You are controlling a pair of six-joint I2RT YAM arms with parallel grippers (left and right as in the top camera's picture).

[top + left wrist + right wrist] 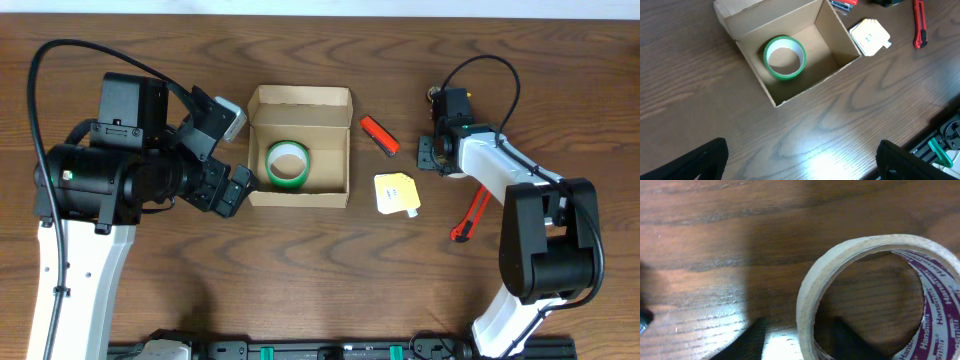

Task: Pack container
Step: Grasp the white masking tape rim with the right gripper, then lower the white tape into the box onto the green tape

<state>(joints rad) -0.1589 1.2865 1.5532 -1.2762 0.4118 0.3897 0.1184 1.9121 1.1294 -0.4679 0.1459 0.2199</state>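
The tan cardboard container [300, 99] stands open in the middle of the table with a green tape roll [287, 163] lying flat inside. In the left wrist view the container [834, 31] and the green roll [784, 57] are ahead of my left gripper [802, 162], which is open and empty over bare wood. In the overhead view my left gripper [228, 186] is just left of the box. My right gripper [433, 152] is to the right of the box. Its fingers [800, 341] straddle the wall of a beige tape roll [840, 255] with purple print, with a gap showing on the outer side.
An orange-red tool [379, 135] lies right of the box. A yellow-white pouch [396, 193] lies below it and shows in the left wrist view [869, 36]. A red-handled cutter [470, 214] lies by the right arm. The table's front edge is along the bottom of the overhead view.
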